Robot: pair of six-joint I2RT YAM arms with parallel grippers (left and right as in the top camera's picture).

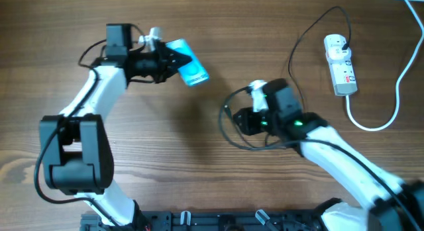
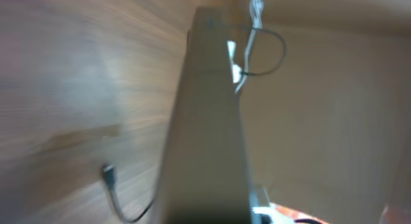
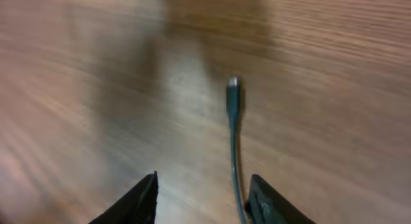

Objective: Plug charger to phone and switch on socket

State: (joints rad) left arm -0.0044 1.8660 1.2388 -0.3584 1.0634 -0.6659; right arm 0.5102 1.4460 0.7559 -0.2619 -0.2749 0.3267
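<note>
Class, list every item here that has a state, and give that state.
Phone: gripped, screen lit.
Charger: tip loose on the table, not in the phone.
Socket: switch position unreadable.
Left pincer: shut on the phone.
Right pincer: open above the charger.

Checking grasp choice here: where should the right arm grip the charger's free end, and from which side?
Probably the neck just behind the connector tip, coming from the cable side so the tip stays free. The charger points away from the right gripper, running back below its open jaws.
</note>
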